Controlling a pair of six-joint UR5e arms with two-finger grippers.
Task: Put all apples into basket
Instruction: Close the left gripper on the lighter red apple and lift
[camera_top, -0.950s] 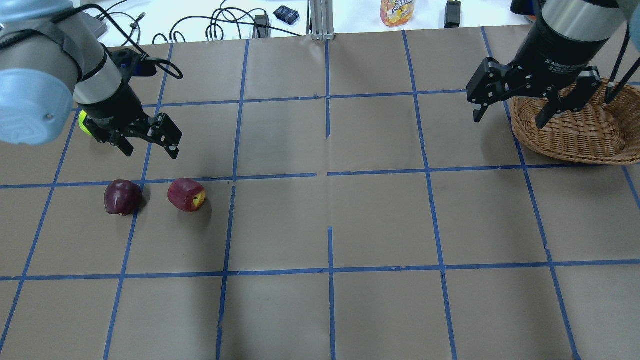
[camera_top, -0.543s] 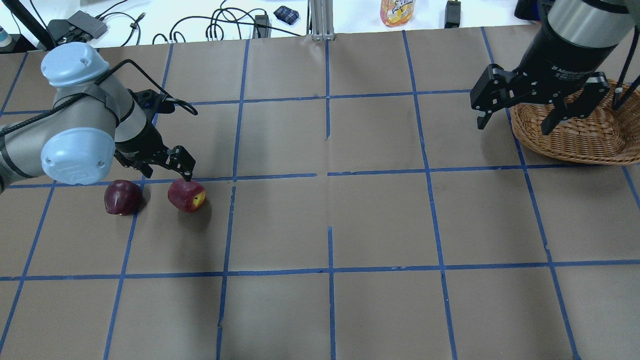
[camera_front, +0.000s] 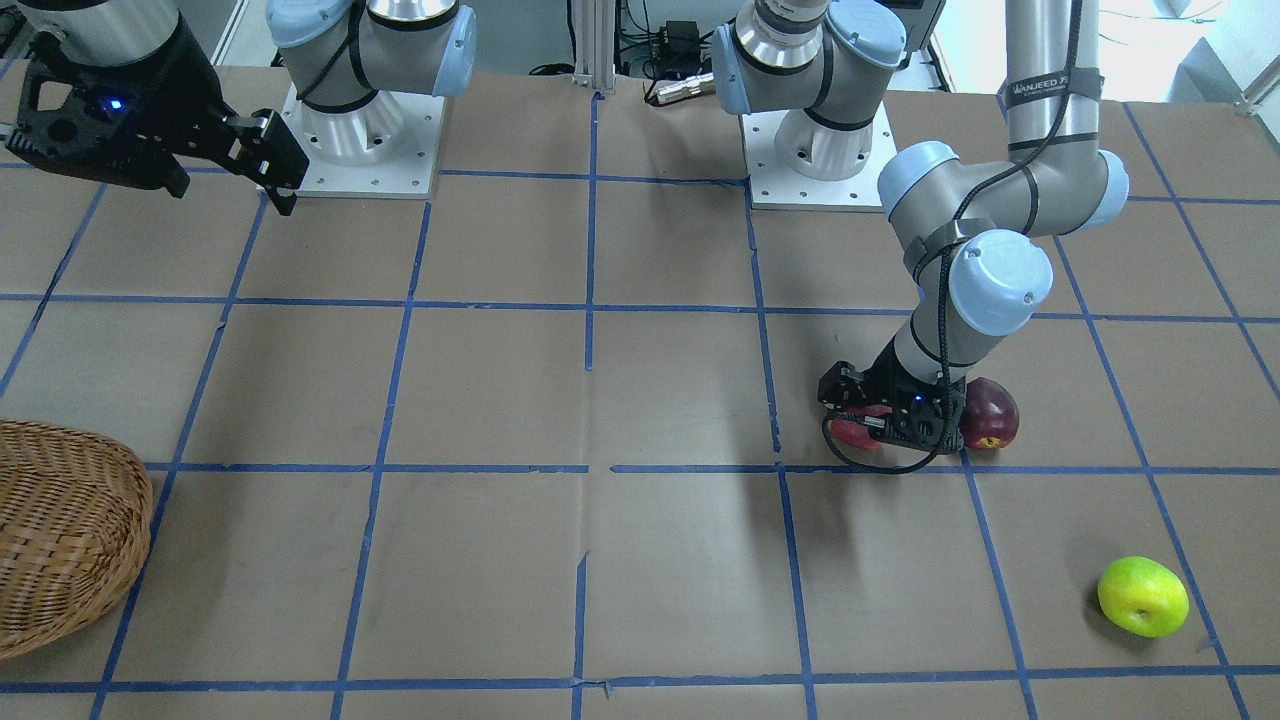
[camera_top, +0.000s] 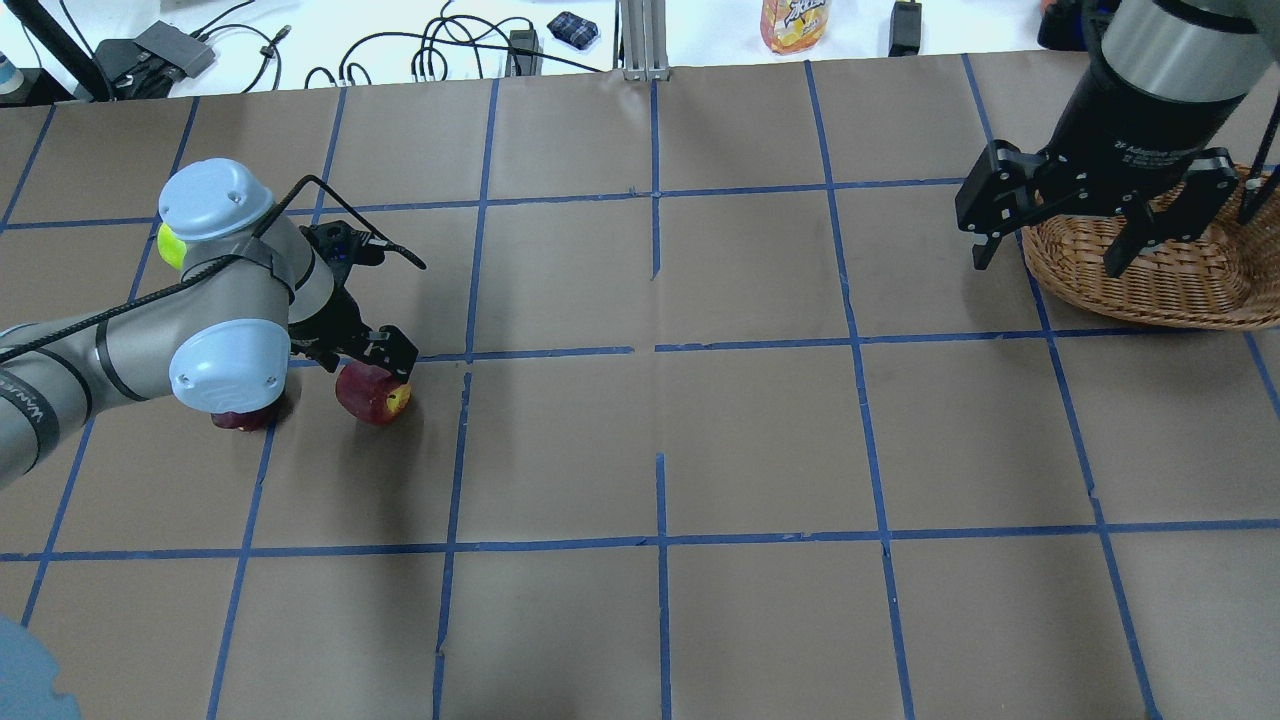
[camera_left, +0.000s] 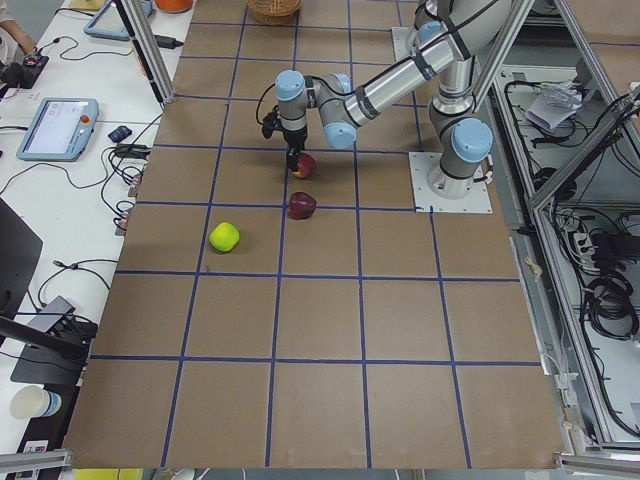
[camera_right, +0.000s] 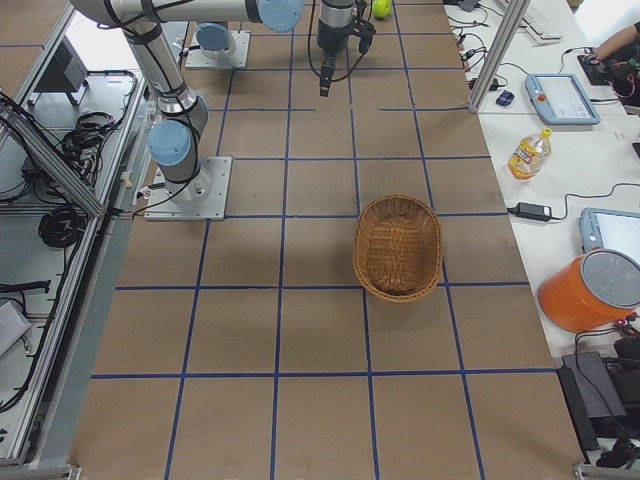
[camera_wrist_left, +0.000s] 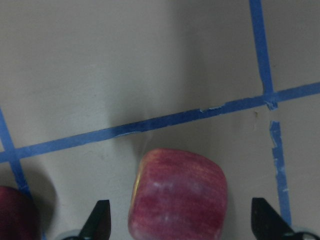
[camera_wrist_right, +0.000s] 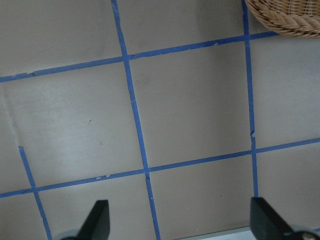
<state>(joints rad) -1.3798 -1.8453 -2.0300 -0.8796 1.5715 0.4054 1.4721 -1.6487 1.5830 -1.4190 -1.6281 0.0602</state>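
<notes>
Our left gripper (camera_wrist_left: 181, 212) straddles the pinkish-red apple (camera_top: 372, 392) near the counter's left edge, jaws wide. Our right gripper (camera_top: 1048, 262) hangs wide open beside the basket (camera_top: 1180, 285).

Maroon apple (camera_top: 245, 420) mostly under the left arm (camera_top: 225, 362) (basket (camera_top: 1140, 285) edge-cropped)

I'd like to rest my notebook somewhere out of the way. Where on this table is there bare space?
The middle of the table is bare, from the pinkish-red apple across to the basket. Crowded: the left gripper straddles that apple, the dark maroon apple beside it; the right gripper hangs high near the basket.
</notes>
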